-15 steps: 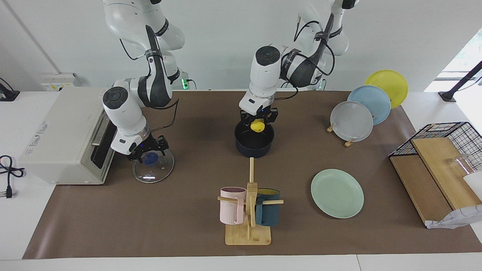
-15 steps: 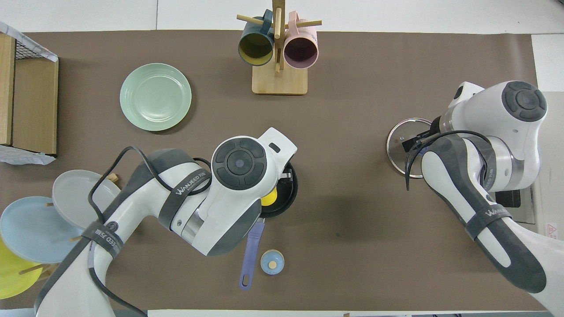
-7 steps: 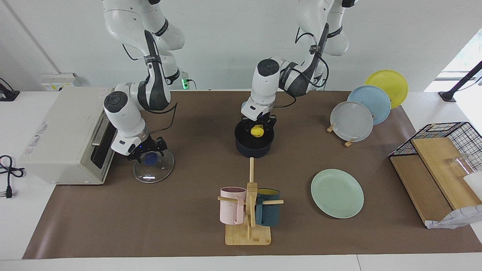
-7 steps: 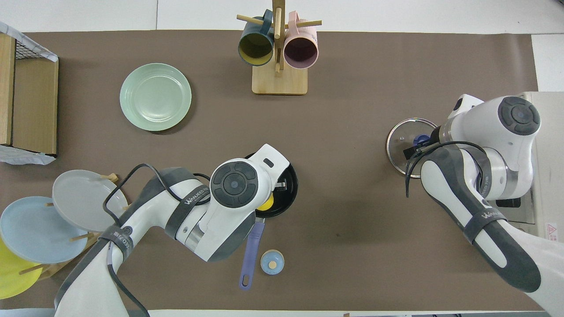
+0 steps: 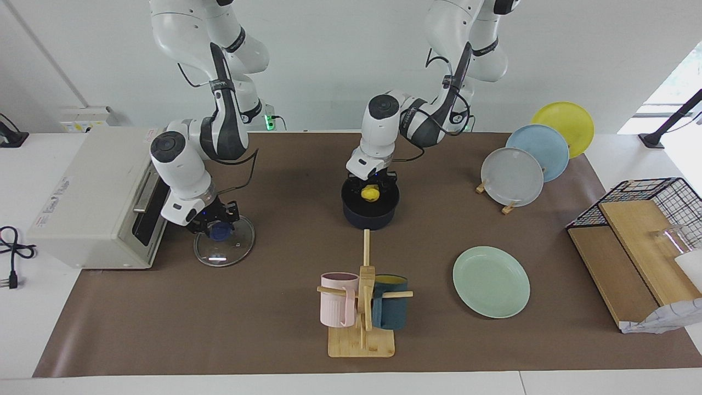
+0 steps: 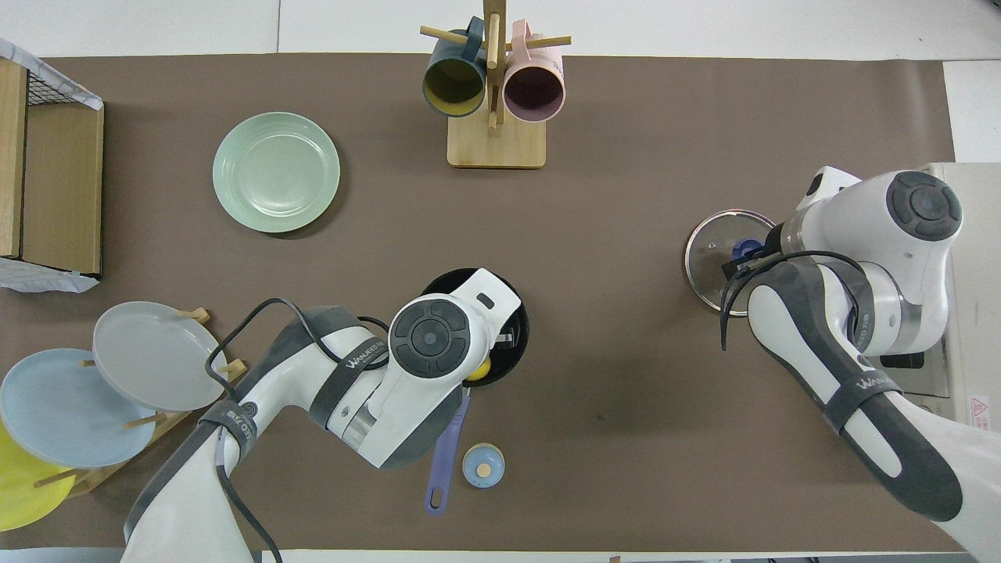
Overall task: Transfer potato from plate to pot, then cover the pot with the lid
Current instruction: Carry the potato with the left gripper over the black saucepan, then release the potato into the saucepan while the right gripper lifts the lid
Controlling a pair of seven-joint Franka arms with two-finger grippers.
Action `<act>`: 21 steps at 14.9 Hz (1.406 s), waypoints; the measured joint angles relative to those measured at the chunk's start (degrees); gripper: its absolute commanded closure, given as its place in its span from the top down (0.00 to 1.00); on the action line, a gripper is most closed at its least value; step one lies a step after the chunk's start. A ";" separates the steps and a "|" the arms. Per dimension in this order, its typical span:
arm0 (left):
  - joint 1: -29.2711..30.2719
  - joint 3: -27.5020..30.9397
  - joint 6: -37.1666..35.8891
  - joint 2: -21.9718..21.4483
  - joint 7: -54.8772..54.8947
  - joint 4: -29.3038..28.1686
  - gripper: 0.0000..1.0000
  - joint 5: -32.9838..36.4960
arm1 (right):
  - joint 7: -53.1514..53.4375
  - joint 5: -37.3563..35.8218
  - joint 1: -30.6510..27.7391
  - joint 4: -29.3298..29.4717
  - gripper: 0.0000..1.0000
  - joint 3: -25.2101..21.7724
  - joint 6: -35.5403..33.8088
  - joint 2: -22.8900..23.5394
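Note:
The yellow potato [image 5: 371, 192] hangs just inside the dark navy pot [image 5: 370, 217], with my left gripper [image 5: 372, 188] shut on it. From overhead, the left wrist covers most of the pot [image 6: 514, 314], and only a sliver of the potato [image 6: 479, 369] shows. The pot's blue handle [image 6: 446, 452] points toward the robots. The mint-green plate [image 5: 491, 281] lies bare, farther from the robots than the pot. The glass lid [image 5: 233, 247] lies flat toward the right arm's end of the table. My right gripper [image 5: 218, 229] is shut on its blue knob [image 6: 744, 249].
A white toaster oven [image 5: 93, 197] stands close beside the lid. A wooden mug rack [image 5: 362, 307] with two mugs stands farther out than the pot. A plate rack [image 5: 513, 175] and a wire basket [image 5: 652, 192] with boards are toward the left arm's end. A small blue bell [image 6: 482, 465] sits by the handle.
My left gripper has lowered the potato into the pot's mouth. My right gripper has closed from open onto the lid's knob. The lid has not moved.

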 measured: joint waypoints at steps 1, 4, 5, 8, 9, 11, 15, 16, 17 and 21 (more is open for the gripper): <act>0.00 0.01 0.20 0.29 0.00 0.00 0.00 0.00 | 0.02 0.00 0.19 1.12 0.00 0.04 -1.68 -0.06; -0.04 0.03 0.32 0.65 0.00 0.00 0.00 0.04 | 2.27 0.00 2.79 6.53 0.00 0.15 -8.71 -0.39; -0.11 0.06 0.40 0.73 0.00 0.01 0.02 0.10 | 3.06 0.01 4.26 8.40 0.00 0.21 -11.13 -0.43; -0.39 0.28 0.58 0.97 0.00 0.01 0.68 0.15 | 7.90 0.01 8.32 14.05 0.00 0.34 -18.43 -0.41; -0.45 0.35 0.61 1.03 0.00 0.01 0.83 0.16 | 9.31 0.01 9.44 15.50 0.00 0.37 -19.94 -0.35; -0.46 0.38 0.73 1.31 0.00 0.00 0.92 0.16 | 11.80 0.02 11.94 16.98 0.00 0.42 -21.02 -0.17; -0.56 0.61 1.37 2.03 -0.01 0.05 0.98 0.20 | 18.61 0.02 16.01 17.29 0.00 0.51 -21.02 0.14; -0.57 0.63 1.36 2.03 -0.01 0.04 0.99 0.20 | 20.09 0.02 16.71 17.33 0.00 0.52 -21.01 0.14; -0.56 0.83 1.60 2.07 -0.01 0.21 1.00 0.20 | 21.52 0.02 17.38 17.38 0.00 0.53 -20.99 0.14; 0.17 0.99 -0.87 1.30 -0.01 1.81 1.00 0.17 | 23.24 0.02 18.20 17.38 0.00 0.49 -20.97 0.14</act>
